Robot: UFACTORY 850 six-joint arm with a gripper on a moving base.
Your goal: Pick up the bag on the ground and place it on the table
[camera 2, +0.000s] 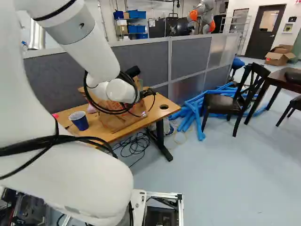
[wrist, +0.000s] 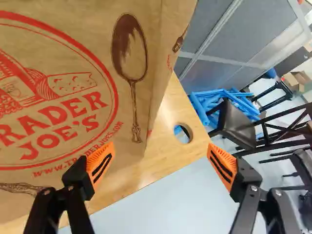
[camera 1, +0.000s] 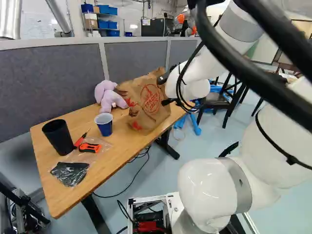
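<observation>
Left base view: paper bag on the table, claw wide apart

The paper bag (camera 1: 148, 100) stands on the table (camera 1: 51, 187), near the blue cup (camera 1: 105, 127); I can't see what's inside either. A black cup (camera 1: 57, 136) sits farther along. The claw's (camera 1: 165, 90) fingers are spread well apart, nothing clamped, one overlapping the bag in the wrist view; I can't tell if they touch. The arm (camera 1: 214, 66) reaches out beside the bag.

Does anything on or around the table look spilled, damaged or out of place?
I see no spill. Mildly odd: the brown paper bag with red print looks creased along its side, and it stands close to the edge of the wooden table.
</observation>
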